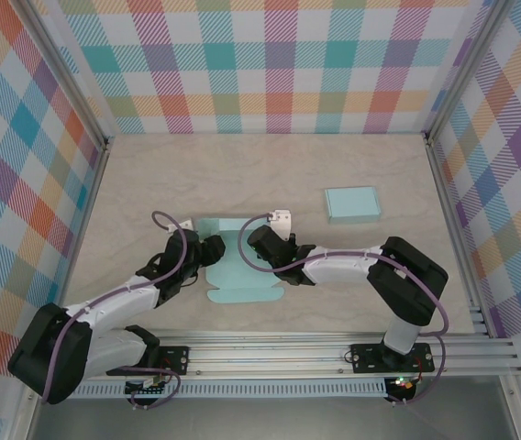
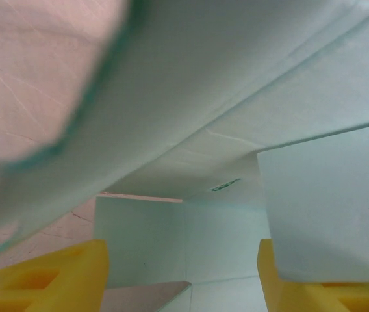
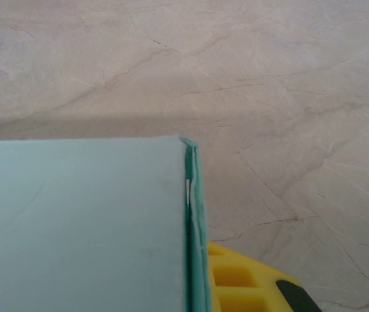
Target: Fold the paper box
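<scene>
Paper box (image 1: 238,268) on table (image 1: 242,174), left gripper (image 2: 181,260) spread at its edge; right gripper (image 1: 256,246), closed on the box

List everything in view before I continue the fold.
paper box blank: one, light teal, partly folded, mid-table between the grippers
closed box: one, light teal, on the table beyond and right of the blank
table: one, beige marbled
walls: three, multicolour plaid, around the table
rail: one, silver, near edge
left gripper: one, black and yellow, at the blank's left side, open
right gripper: one, black and yellow, at the blank's right edge, gripping it
</scene>
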You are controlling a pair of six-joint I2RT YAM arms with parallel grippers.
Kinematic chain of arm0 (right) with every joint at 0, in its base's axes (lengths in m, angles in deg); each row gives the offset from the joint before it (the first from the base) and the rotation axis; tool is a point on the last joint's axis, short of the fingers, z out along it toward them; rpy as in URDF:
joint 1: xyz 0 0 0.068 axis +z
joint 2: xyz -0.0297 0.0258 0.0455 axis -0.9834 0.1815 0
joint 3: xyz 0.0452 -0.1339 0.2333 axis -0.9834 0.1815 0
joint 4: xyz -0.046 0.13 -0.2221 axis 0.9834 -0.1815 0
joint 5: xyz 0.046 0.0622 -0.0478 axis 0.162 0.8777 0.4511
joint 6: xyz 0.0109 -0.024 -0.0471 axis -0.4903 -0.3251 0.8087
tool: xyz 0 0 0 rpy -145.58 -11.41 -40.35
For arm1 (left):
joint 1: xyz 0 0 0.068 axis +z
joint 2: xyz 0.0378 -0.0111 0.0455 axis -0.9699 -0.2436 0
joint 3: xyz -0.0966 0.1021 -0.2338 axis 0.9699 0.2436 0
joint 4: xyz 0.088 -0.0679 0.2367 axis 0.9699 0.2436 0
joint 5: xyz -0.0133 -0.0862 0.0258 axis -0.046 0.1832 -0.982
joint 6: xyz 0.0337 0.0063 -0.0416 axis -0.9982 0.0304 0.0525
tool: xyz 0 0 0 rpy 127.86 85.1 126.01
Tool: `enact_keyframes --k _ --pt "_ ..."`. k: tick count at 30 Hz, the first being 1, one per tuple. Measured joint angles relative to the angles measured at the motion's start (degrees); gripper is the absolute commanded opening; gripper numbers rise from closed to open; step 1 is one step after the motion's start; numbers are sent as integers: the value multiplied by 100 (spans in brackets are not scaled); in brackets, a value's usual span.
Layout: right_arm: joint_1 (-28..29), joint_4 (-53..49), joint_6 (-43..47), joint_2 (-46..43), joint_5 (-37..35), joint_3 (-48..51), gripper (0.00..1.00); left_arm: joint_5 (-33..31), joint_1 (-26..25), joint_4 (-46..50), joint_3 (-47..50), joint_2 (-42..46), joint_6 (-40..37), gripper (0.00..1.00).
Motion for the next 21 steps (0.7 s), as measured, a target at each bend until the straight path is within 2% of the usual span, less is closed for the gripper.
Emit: enact_keyframes --k 4,12,16,21 --pt "0 0 0 0 0 0 0 7 0 -46 0 -68 28 63" --pt "11 0 -17 9 2 0 0 -317 0 299 33 363 363 84" --pt "22 4 -22 20 15 -2 0 -415 0 350 118 503 396 84" --pt "37 22 -22 85 26 -42 0 -345 0 254 142 232 413 84"
